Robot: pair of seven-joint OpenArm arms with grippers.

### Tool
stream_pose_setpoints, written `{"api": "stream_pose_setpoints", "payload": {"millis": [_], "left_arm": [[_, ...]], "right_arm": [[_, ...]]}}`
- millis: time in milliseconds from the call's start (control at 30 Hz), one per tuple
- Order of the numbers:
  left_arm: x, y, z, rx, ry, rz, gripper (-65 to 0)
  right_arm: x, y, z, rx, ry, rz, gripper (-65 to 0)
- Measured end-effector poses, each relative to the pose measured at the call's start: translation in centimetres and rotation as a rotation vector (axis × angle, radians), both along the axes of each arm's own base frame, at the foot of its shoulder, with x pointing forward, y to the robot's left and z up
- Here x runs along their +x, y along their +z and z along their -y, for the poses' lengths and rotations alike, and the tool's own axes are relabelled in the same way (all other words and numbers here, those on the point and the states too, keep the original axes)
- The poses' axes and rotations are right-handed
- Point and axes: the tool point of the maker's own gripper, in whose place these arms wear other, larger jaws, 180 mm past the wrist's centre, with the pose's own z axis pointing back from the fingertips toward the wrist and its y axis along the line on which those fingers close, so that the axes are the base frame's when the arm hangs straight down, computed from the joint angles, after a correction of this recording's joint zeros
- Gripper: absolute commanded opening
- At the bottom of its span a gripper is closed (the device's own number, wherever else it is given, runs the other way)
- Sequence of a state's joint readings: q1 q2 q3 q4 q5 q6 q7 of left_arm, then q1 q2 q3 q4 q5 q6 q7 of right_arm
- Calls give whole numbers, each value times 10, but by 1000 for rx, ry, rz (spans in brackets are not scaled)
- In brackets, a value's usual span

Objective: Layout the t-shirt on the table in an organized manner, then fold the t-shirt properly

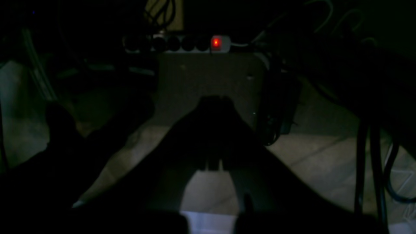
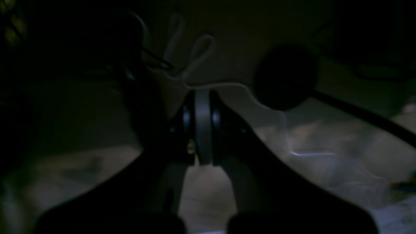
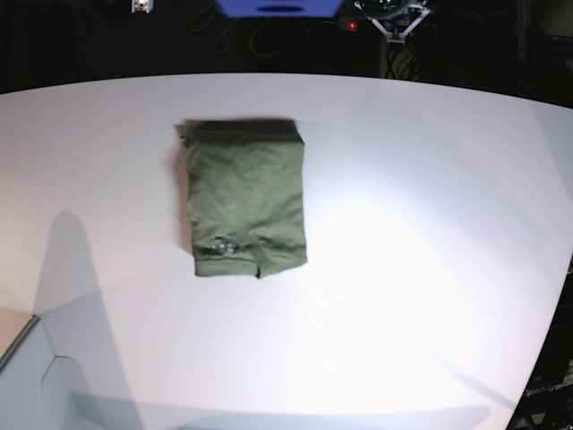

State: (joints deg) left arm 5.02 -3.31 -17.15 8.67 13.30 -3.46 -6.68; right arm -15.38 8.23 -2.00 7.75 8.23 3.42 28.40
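- The t-shirt [image 3: 246, 197] is lying folded into a compact upright rectangle at about ten o'clock from the worktop's [image 3: 421, 233] middle, with bare white surface on all sides.
- Its bottom edge, toward six o'clock, is looking uneven: a small notch and a puckered spot are showing near the lower left corner, so the layers are probably not sitting flush.
- The left gripper is appearing at the top edge of the base view; both wrist cameras are looking at a dim floor area below the worktop, with cables and a power strip [image 1: 177, 44] at twelve o'clock in the left wrist view.
- The left gripper [image 1: 213, 107] is holding nothing, its fingers pressed together; the right gripper [image 2: 203, 126] is likewise closed and empty.
- Judged from here, the fold seems finished. The risk lies in any further reach: closed fingers brushing the loose bottom hem could be dragging layers apart, and arms hanging low could be snagging those cables when rising.
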Motion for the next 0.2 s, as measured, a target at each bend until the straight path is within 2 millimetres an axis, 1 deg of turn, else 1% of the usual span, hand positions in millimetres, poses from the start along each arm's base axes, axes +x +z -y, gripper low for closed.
{"api": "stream_pose_setpoints", "payload": {"millis": [100,200], "left_arm": [[10,1,-3,9,0,18,-649],[13,1,-3,8,-1,29,-649]], "right_arm": [[-4,1,9,-77,61,-24,-650],[2,1,13,-103,102,-22,-650]]}}
